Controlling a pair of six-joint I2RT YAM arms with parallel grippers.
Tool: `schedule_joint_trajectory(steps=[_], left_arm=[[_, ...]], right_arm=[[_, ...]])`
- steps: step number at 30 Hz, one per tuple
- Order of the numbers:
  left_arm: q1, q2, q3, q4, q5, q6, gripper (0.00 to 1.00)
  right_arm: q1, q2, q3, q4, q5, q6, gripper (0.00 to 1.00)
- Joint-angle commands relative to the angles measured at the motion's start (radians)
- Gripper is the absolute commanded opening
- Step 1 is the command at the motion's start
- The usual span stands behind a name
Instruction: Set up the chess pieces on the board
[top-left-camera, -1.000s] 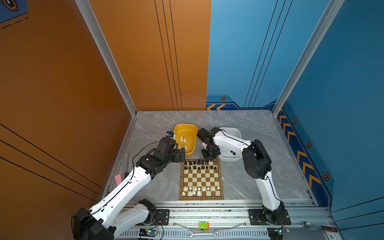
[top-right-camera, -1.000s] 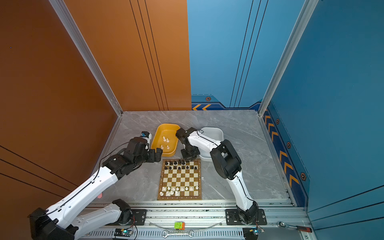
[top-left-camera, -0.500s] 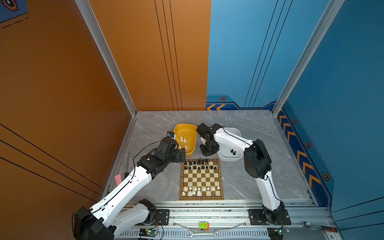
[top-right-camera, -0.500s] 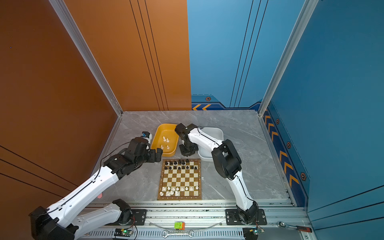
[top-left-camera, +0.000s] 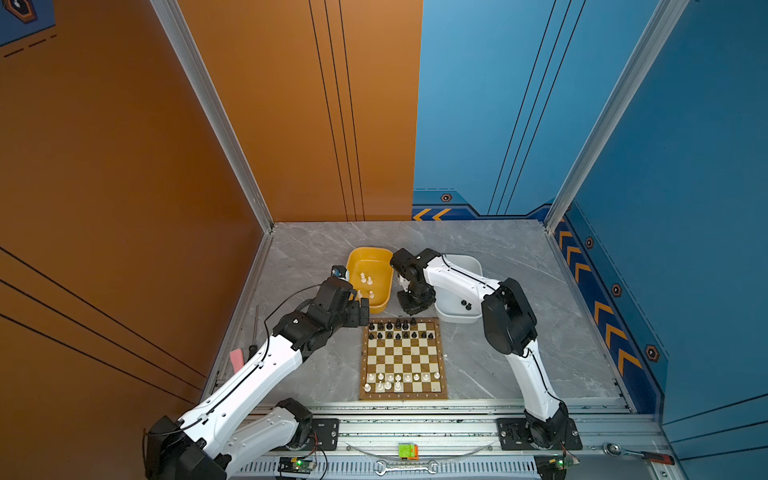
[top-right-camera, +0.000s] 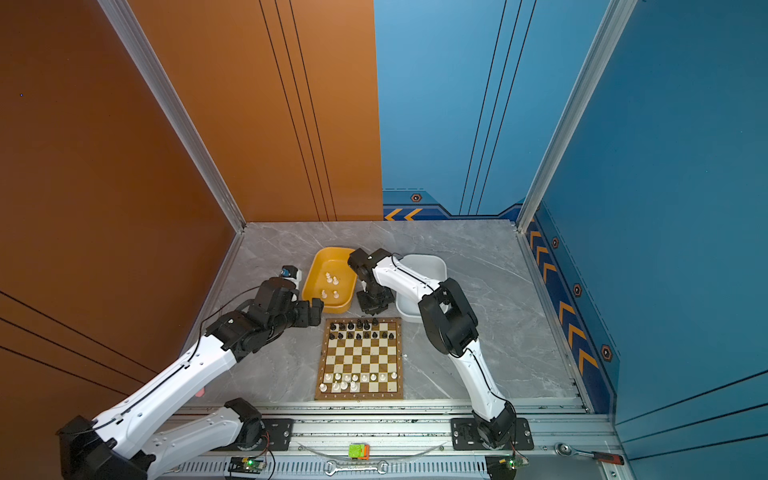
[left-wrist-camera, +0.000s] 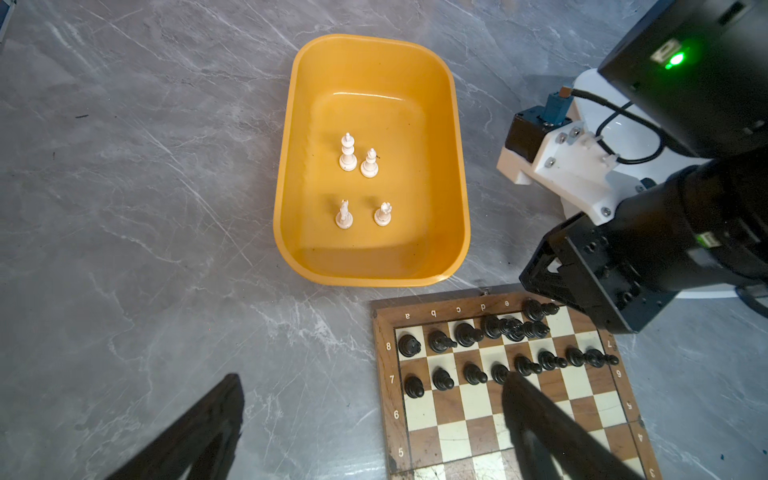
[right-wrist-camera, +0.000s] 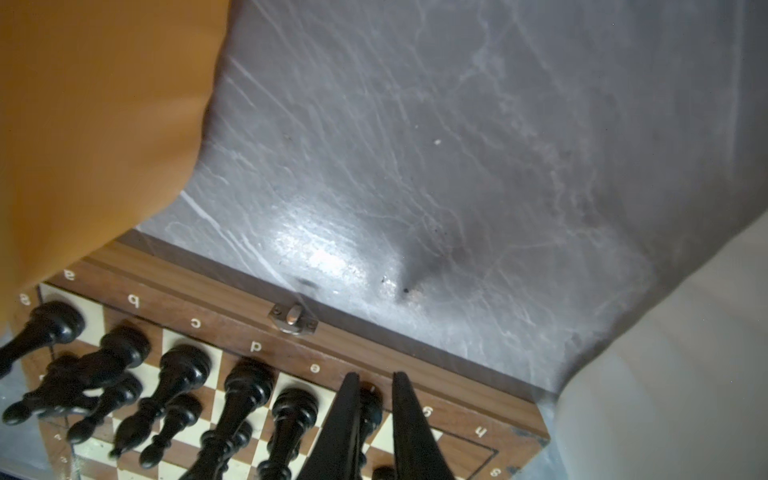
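The board (top-left-camera: 403, 397) (top-right-camera: 359, 397) lies at the front middle. Black chess pieces (top-left-camera: 399, 330) fill most of its two far rows, and white ones (top-left-camera: 399, 380) stand on the two near rows. My right gripper (top-left-camera: 415, 309) (right-wrist-camera: 372, 374) points down at the far edge. Its fingers are slightly open near a black piece (right-wrist-camera: 370, 401) (left-wrist-camera: 536, 309) standing on the far-row f square. My left gripper (top-left-camera: 362, 313) (left-wrist-camera: 372, 376) hovers open and empty over the board's far left corner. Several white pieces (left-wrist-camera: 353, 158) stand in the yellow tub (left-wrist-camera: 286, 166).
A white tub (top-left-camera: 461, 318) right of the yellow tub (top-left-camera: 370, 253) holds two black pieces (top-left-camera: 465, 305). A wrench (top-left-camera: 405, 467), a green-orange cube (top-left-camera: 408, 451) and a ratchet (top-left-camera: 636, 455) lie on the front rail. A pink item (top-left-camera: 236, 359) sits by the left wall.
The right arm's wrist has shifted slightly toward the back while its gripper stays at the board's far edge. The left arm has barely moved.
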Motion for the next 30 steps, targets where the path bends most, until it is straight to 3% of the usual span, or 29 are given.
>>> schedule_joint_trajectory(steps=[1, 18, 30], left_arm=[[-0.01, -0.018, -0.016, -0.003, -0.016, -0.007, 0.98], [-0.003, -0.022, -0.024, -0.001, 0.006, 0.01, 0.98], [0.016, 0.002, 0.004, 0.006, 0.022, 0.035, 0.98]], right_arm=[[0.011, -0.014, -0.014, -0.036, -0.001, -0.006, 0.19], [0.03, -0.046, -0.063, -0.031, 0.026, 0.013, 0.18], [0.003, -0.036, 0.015, -0.036, 0.006, 0.024, 0.21]])
